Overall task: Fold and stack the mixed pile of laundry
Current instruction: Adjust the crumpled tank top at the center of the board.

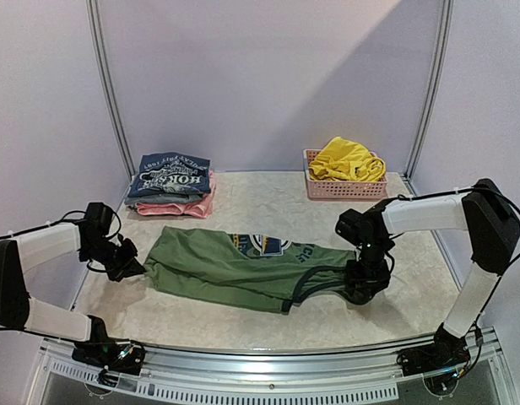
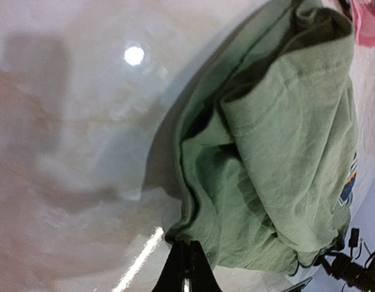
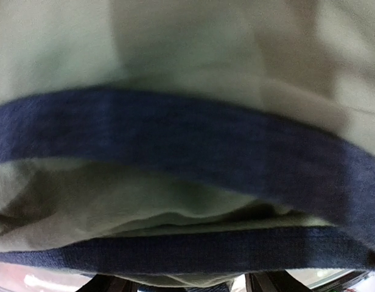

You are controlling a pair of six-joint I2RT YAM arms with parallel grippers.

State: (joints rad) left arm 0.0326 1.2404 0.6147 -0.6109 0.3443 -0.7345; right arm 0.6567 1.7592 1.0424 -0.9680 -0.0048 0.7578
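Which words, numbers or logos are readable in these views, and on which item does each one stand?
"HOKS": large white letters, as far as they can be read, on the folded navy shirt at the back left. The smaller arched lines around them are too blurred to read.
Letters beside the round logo on the green shirt: too small and partly folded under, not readable.
Both wrist views: no text.

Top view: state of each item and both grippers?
green shirt: laid out, partly folded
yellow shorts: unfolded, heaped in pink basket
folded stack: sits back left
left gripper: shut on shirt's left edge
right gripper: open over shirt's dark trim
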